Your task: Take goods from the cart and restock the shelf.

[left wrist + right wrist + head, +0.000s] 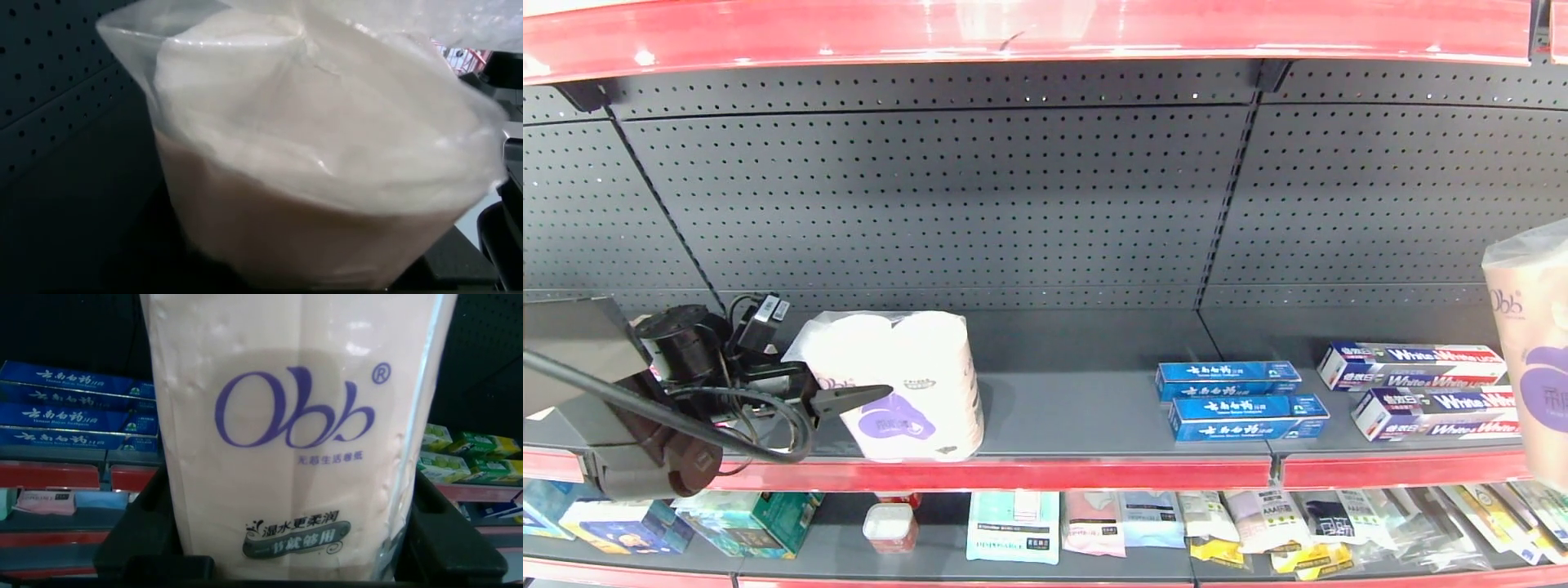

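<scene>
Straddling tissue pack (915, 384) on shelf (1078, 408) with left end effector (866, 384), grip unclear; clamping second pack (298, 416) upright in right end effector (302, 518), shelf ahead.

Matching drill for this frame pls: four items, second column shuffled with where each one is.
Things
1. white roll pack
2. beige roll pack
3. blue boxes
4. purple-and-white boxes

Places
a. held off the shelf in the right pincer
b. lying far right on the shelf
c. standing at the shelf's left front edge
d. mid-shelf, across the seam between the two bays

Pairs: 1-c, 2-a, 3-d, 4-b
</scene>
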